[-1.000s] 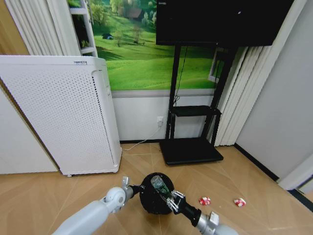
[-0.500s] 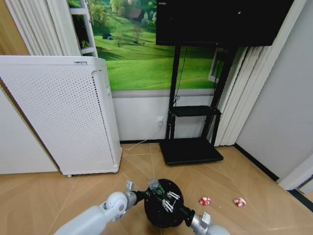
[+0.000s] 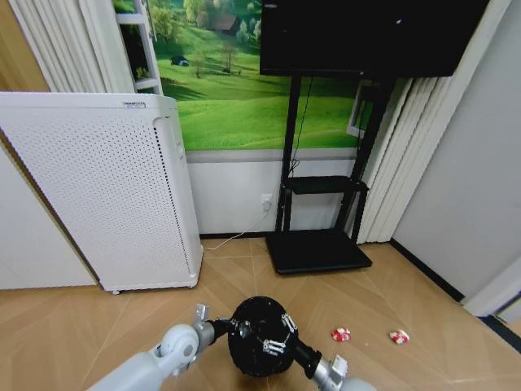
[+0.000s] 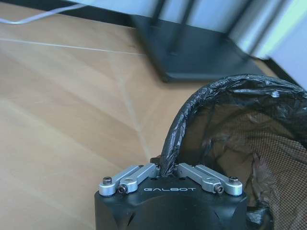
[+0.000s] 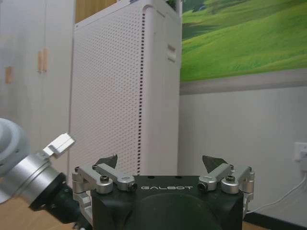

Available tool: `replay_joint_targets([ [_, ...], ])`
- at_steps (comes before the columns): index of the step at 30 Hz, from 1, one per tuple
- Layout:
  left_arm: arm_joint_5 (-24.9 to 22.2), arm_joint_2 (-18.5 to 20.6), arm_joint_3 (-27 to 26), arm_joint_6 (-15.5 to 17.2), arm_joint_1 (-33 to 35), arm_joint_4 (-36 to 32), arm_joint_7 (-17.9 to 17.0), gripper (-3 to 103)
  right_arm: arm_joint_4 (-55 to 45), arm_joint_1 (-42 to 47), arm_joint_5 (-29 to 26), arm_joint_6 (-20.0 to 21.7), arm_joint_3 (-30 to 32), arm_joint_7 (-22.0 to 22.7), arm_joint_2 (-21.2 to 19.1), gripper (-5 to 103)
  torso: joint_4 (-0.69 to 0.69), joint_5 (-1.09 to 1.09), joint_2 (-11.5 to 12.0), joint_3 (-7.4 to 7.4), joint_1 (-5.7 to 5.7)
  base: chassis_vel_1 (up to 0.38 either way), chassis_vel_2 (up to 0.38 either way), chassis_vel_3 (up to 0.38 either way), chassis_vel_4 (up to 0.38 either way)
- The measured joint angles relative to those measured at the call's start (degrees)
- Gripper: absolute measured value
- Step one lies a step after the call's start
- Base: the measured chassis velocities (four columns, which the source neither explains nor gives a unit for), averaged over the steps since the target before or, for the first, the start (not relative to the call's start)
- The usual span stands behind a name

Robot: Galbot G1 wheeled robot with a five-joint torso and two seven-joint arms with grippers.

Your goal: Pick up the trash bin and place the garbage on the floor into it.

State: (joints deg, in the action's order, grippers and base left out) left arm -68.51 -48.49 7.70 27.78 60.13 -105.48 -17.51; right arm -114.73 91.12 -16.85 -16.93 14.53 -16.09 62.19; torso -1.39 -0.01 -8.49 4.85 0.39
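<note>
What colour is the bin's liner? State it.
Black: a crinkled plastic liner over the mesh bin, clearest in the left wrist view.

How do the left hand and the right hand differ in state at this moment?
The left hand is shut on the liner-covered rim of the trash bin, holding it; the right hand is open and holds nothing. The left hand sits at the bin's left edge, while the right hand hovers over the bin's right side, near its opening. Both are the same metal-fingered Galbot make.

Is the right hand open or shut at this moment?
Open. In the right wrist view the right hand has its two fingertips spread wide apart with nothing between them; the white air purifier and the wall stand behind.
</note>
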Motion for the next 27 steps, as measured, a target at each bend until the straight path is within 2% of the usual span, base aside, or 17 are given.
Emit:
replay_joint_targets([
  [2,-3.4,0.2,-4.8,2.1,2.6,-2.3,-4.5,2,-0.8,0.8,0.9,0.3,1.4,2.7,0.2,100,0.0,0.0,0.0,0.0,0.0,0.0,0.0,0.0,0.0],
  [3,-3.4,0.2,-4.8,2.1,2.6,-2.3,-4.5,2,-0.8,0.8,0.9,0.3,1.4,2.7,0.2,100,0.0,0.0,0.0,0.0,0.0,0.0,0.0,0.0,0.0],
  [5,-5.2,1.5,-9.4,3.0,5.1,-4.2,-7.4,2,-1.2,2.2,1.7,1.5,3.3,4.8,0.3,100,0.0,0.0,0.0,0.0,0.0,0.0,0.0,0.0,0.0],
  [6,-5.2,1.5,-9.4,3.0,5.1,-4.2,-7.4,2,-1.2,2.2,1.7,1.5,3.3,4.8,0.3,100,0.0,0.0,0.0,0.0,0.0,0.0,0.0,0.0,0.0],
  [8,-6.7,3.0,-14.6,3.2,7.5,-6.3,-10.9,2,-1.8,4.0,2.1,3.6,6.1,6.3,2.2,100,0.0,0.0,0.0,0.0,0.0,0.0,0.0,0.0,0.0],
  [10,-7.0,3.6,-16.6,3.2,8.5,-7.0,-11.8,2,-1.8,4.5,2.2,4.0,6.9,6.7,3.1,100,-0.01,0.01,0.0,0.0,0.0,0.0,0.0,0.0,0.0],
  [13,-7.8,5.0,-23.2,3.1,12.8,-8.4,-14.6,2,-1.8,4.9,2.3,4.9,8.1,7.3,4.7,100,-0.01,0.01,0.0,0.0,0.0,0.0,0.0,0.0,0.0],
  [14,-7.8,5.0,-23.2,3.1,12.8,-8.4,-14.6,2,-1.8,4.9,2.3,4.9,8.1,7.3,4.7,100,-0.01,0.01,0.0,0.0,0.0,0.0,0.0,0.0,0.0],
  [17,-10.0,4.5,-29.7,2.6,19.0,-9.4,-17.7,2,-0.9,4.6,2.2,5.5,8.4,7.4,5.1,100,0.01,0.0,0.0,0.0,0.0,-0.039,-0.041,0.053,0.04],
  [18,-10.0,4.5,-29.7,2.6,19.0,-9.4,-17.7,2,-0.9,4.6,2.2,5.5,8.4,7.4,5.1,100,0.01,0.0,0.0,0.0,0.0,-0.074,-0.062,0.09,0.082],
  [19,-10.4,3.7,-32.8,2.6,22.3,-9.6,-18.0,2,0.0,4.2,2.2,5.8,8.3,7.4,5.2,100,0.01,-0.01,0.0,0.0,0.0,-0.148,-0.095,0.09,0.115],
  [22,-10.4,2.8,-35.4,2.7,24.9,-9.8,-17.5,2,1.0,3.8,2.2,5.9,8.1,7.4,5.3,100,0.01,-0.01,0.0,0.0,0.0,-0.149,-0.134,0.115,0.142],
  [27,-9.5,-0.2,-43.0,2.8,31.1,-10.0,-14.6,2,4.9,2.3,2.4,6.2,7.3,7.5,5.6,100,0.0,0.0,0.0,0.0,0.0,-0.191,-0.199,0.178,0.201],
])
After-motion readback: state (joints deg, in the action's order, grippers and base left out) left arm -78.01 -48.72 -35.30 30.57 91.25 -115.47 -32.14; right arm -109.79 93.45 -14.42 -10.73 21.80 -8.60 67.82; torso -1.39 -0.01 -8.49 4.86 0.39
